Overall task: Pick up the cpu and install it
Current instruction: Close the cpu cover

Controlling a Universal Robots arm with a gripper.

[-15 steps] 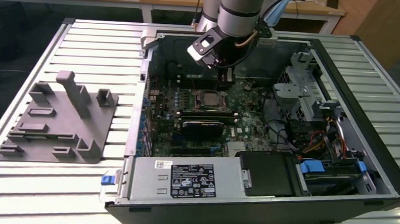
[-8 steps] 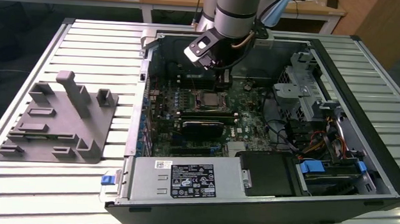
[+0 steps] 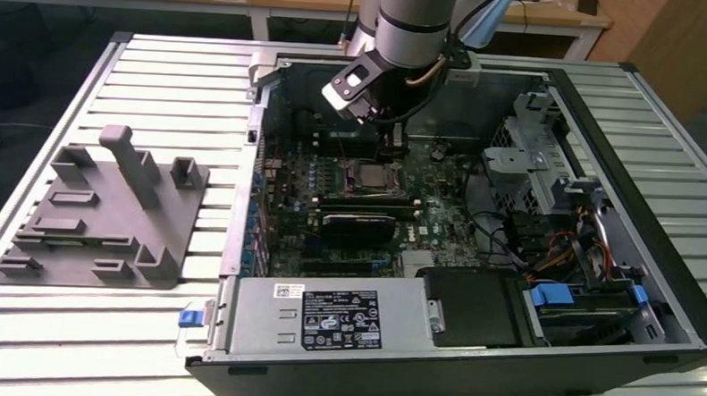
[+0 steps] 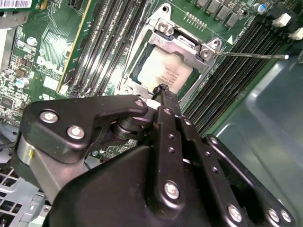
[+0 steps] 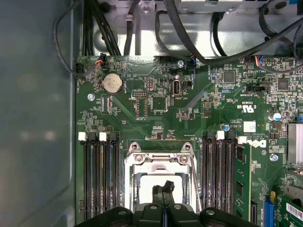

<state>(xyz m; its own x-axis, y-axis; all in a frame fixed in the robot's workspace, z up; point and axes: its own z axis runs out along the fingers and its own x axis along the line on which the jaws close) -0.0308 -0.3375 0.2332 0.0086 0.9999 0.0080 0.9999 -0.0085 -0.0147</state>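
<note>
The cpu (image 4: 161, 72) lies flat in the motherboard socket, its pale metal top showing inside the metal socket frame (image 4: 182, 43). In the first wrist view the cpu (image 5: 147, 187) sits just beyond my fingertips. My gripper (image 4: 163, 89) hangs right over the chip's near edge with its black fingers pressed together and nothing between them. I cannot tell whether the tips touch the chip. In the exterior view the gripper (image 3: 392, 144) reaches down into the open computer case, just behind the socket and cpu (image 3: 367, 175).
Memory slots (image 5: 100, 175) flank the socket on both sides. A thin socket lever (image 4: 251, 56) sticks out sideways. Black cables (image 5: 189, 33) run along the case wall. The grey fixture block (image 3: 102, 214) stands on the slatted table at the exterior view's left. The power supply (image 3: 324, 317) fills the case's near side.
</note>
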